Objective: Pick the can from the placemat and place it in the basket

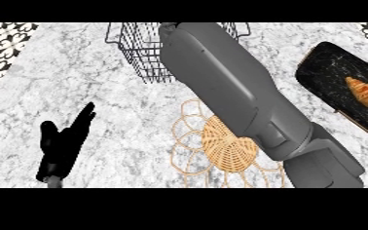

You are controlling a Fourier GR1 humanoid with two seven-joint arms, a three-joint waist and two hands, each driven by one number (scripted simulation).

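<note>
1. The surface (86,78) is marble-like stone, white mottled with grey veins, smooth and flat.
2. At its far left corner shows a strip of patterned tile (14,31), black ornaments on white.
3. The basket (140,53) is made of thin dark wire in an open grid, with straight walls that narrow toward the bottom. It stands at the far middle of the surface, and its right part is covered by the forearm.
4. The placemat (223,146) is woven wicker in a light straw colour: a round, tightly coiled centre ringed by open looped petals. It lies at the near middle, just in front of the basket, and the forearm hides its right part.
5. A black tray (327,78) with rounded corners and a glossy, faintly veined face lies at the right edge, carrying a golden-brown croissant (358,90).
6. The right forearm (230,92) is a smooth matt grey shell of rounded segments, running from the near right corner across the placemat to the basket's rim.
7. The right hand is hidden beyond the forearm's far end at the basket, so I cannot tell whether it grasps anything.
8. The left hand (63,143), matt black, rests released at the near left with its fingers straight and pointing up.
9. The can shows nowhere, so its look and place cannot be told.
</note>
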